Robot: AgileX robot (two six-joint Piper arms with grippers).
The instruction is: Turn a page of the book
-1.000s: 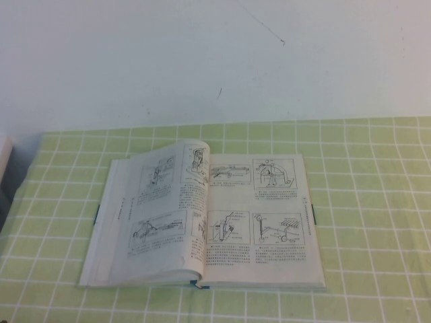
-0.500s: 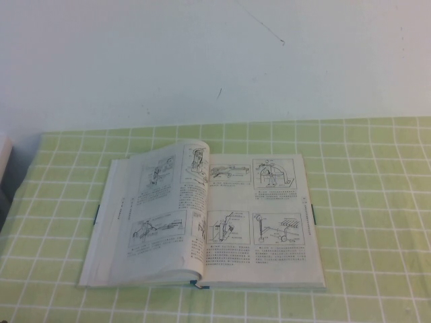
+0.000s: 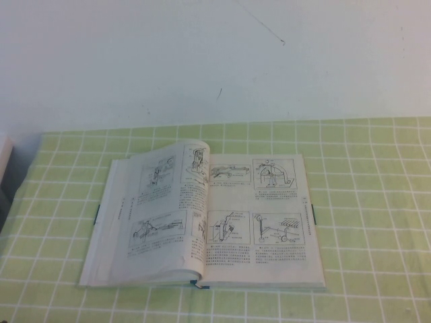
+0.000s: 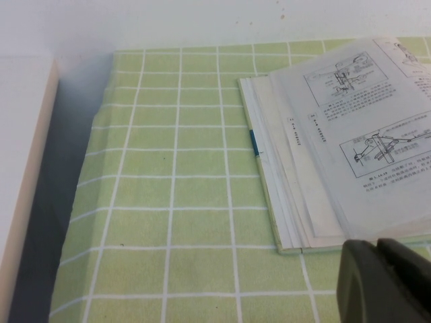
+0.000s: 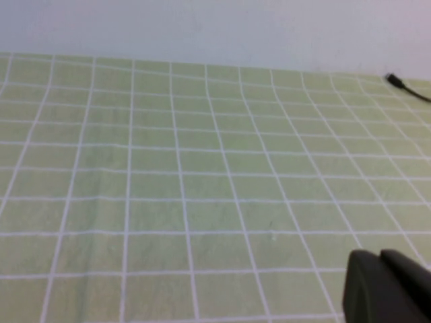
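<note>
The book [image 3: 202, 219] lies open and flat near the middle of the bench [image 3: 377, 202], on a green checked cloth [image 3: 60, 222]. The page [image 3: 165, 202] on the robot's left bows upward near the spine, apart from the stack beneath.

Neither arm appears in the high view. The left gripper [image 4: 384, 282] hangs just off the book's near left corner; its dark jaws appear pressed together. The right gripper [image 5: 384, 286] sits over bare cloth, well apart from the book; its jaws are shut.

Risks, as judged:
- Jaws pinching the thin leaf hard may crease or tear it.
- Catching several leaves turns more than one page.
- An unweighted book may slide on the cloth.
- A half-turned leaf may spring back.
</note>
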